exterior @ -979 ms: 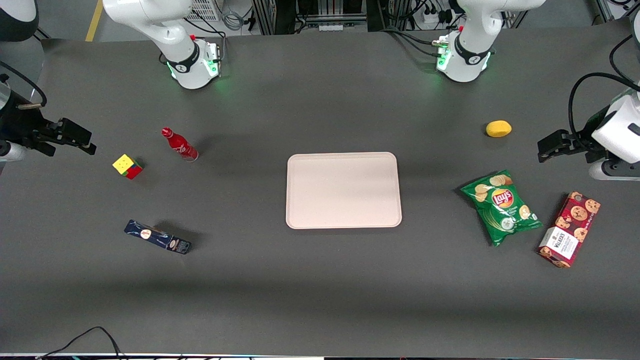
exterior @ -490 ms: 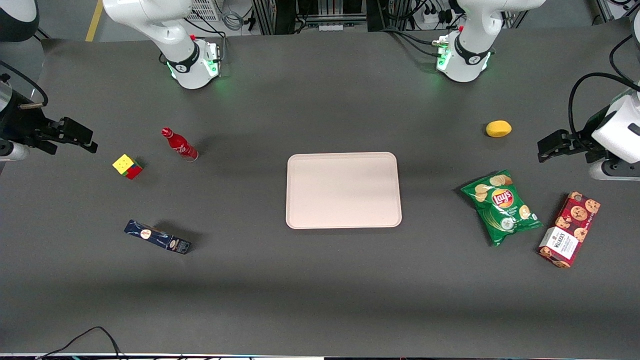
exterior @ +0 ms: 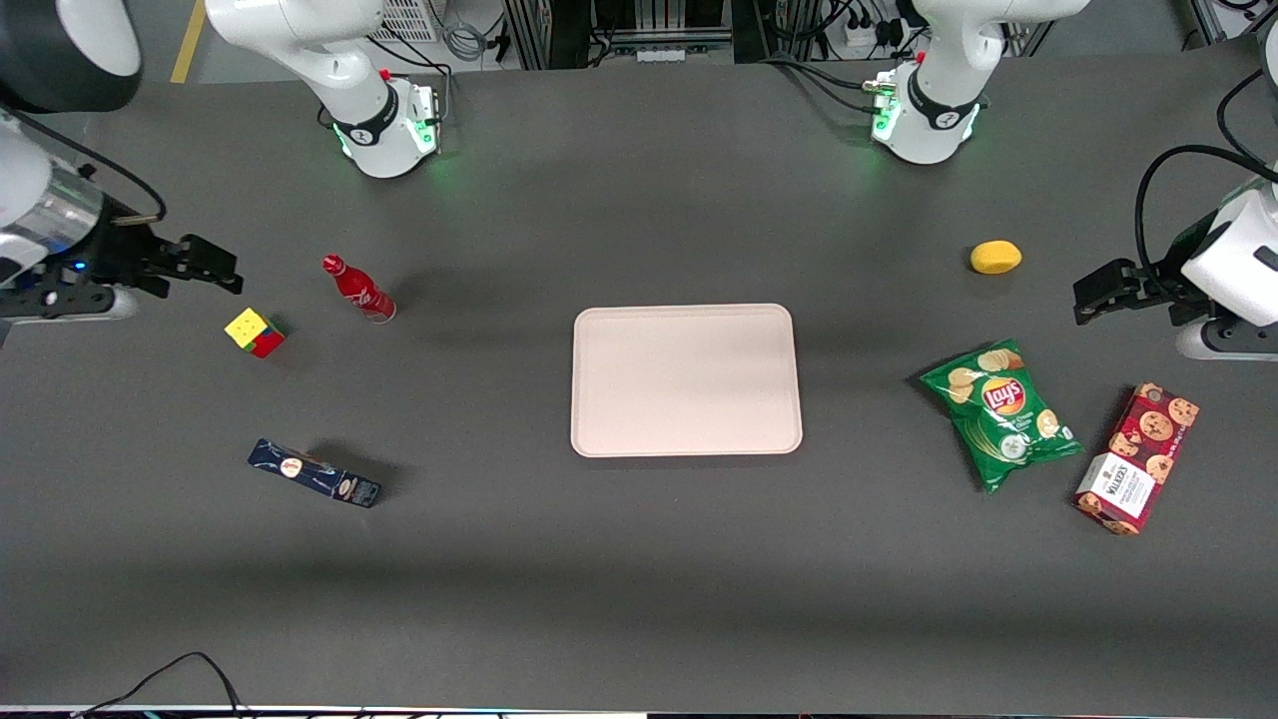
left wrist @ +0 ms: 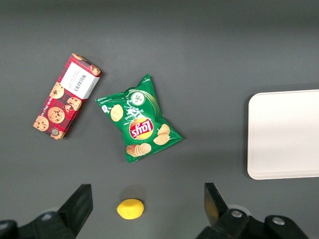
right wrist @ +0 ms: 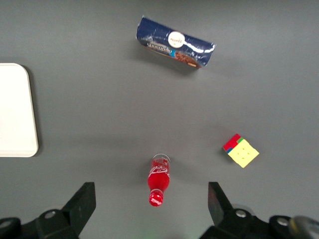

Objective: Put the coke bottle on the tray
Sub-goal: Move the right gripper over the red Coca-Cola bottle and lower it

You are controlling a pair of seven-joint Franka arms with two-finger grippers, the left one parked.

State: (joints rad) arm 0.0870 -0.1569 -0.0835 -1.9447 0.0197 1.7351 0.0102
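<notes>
The coke bottle (exterior: 357,288) is a slim red bottle with a red cap, standing upright on the dark table toward the working arm's end. The pinkish-beige tray (exterior: 686,379) lies flat at the table's middle with nothing on it. My right gripper (exterior: 222,272) hangs open above the table, farther out toward the working arm's end than the bottle and clear of it. In the right wrist view the coke bottle (right wrist: 159,177) shows between the wide-open gripper (right wrist: 151,198) fingers, well below them, and a corner of the tray (right wrist: 15,109) also shows.
A Rubik's cube (exterior: 255,332) sits close beside the bottle, under the gripper. A dark blue box (exterior: 315,473) lies nearer the front camera. A lemon (exterior: 995,257), a chips bag (exterior: 1001,411) and a cookie box (exterior: 1137,457) lie toward the parked arm's end.
The right arm has swung in from the table's end, carrying the open gripper closer to the bottle. The bottle and the tray have not moved.
</notes>
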